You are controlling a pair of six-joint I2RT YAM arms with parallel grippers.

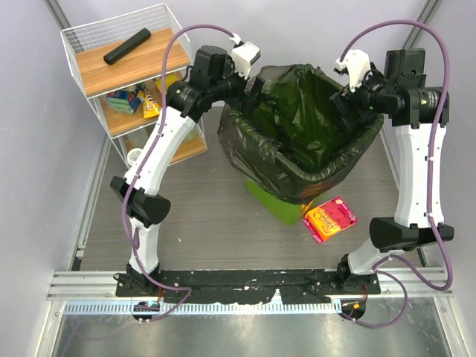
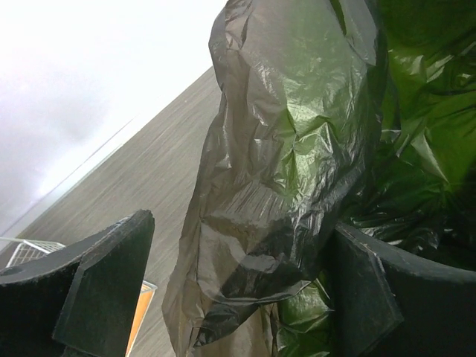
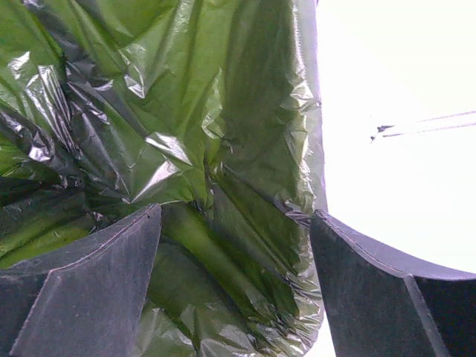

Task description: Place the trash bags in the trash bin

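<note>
The trash bag (image 1: 297, 141) gapes wide between my left gripper (image 1: 253, 89) and right gripper (image 1: 346, 104), leaving free room down its middle. Its film stands between each pair of fingers. A wire shelf (image 1: 82, 44) crowds my left arm. A pink packet (image 1: 331, 218) lies beside the trash bin (image 1: 268, 199).
</note>
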